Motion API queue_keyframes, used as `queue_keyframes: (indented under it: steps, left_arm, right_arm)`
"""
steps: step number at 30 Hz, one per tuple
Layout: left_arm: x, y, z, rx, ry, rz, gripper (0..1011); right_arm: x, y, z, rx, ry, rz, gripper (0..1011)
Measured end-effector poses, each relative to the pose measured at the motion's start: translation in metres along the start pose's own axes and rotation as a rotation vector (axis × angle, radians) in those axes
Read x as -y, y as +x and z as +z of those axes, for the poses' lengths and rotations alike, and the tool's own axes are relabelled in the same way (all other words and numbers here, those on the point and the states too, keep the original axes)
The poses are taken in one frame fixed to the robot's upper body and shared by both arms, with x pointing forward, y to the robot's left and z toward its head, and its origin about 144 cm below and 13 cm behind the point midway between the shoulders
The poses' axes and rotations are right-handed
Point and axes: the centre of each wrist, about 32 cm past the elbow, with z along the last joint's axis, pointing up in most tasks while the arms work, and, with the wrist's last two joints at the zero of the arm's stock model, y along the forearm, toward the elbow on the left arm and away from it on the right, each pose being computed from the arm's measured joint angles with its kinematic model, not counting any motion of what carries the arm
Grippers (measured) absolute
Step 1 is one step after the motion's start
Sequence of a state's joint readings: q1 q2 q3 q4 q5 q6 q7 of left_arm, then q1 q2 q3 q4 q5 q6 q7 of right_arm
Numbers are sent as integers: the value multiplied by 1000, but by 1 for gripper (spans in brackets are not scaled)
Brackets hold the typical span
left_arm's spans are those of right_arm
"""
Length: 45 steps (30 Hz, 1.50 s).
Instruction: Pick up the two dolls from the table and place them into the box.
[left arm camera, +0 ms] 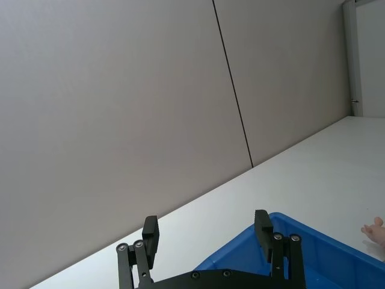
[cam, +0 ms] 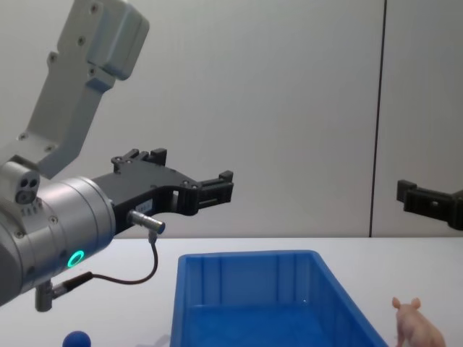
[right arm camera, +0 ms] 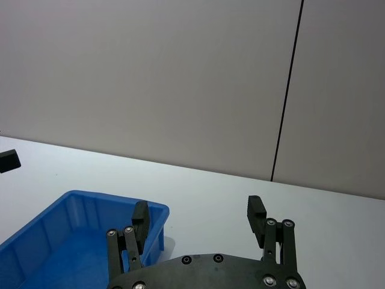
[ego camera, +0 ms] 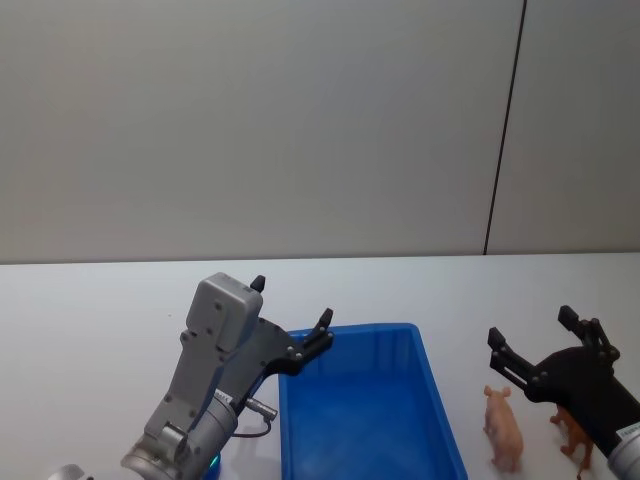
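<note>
Both grippers are wide open and empty: left gripper (ego camera: 292,300) over the box (ego camera: 372,340) rear-left rim, right gripper (ego camera: 531,327) over pig (ego camera: 503,430) and brown doll (ego camera: 573,435), which stand close together right of the box. Risk: descending fingers may topple the neighbouring doll.

A bare lab-like room: plain grey panelled wall (ego camera: 300,130) behind a white table (ego camera: 100,290).
</note>
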<state>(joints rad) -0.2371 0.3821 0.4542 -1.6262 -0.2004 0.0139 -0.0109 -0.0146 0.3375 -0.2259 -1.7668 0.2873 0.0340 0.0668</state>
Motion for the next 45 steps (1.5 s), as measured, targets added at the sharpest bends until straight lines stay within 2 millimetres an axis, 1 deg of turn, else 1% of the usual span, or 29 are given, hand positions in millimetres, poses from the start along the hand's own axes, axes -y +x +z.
queue_keyframes:
  steps: [45]
  left_arm:
    - [0,0,0,0,0,0,1001]
  right_arm:
    - [0,0,0,0,0,0,1001]
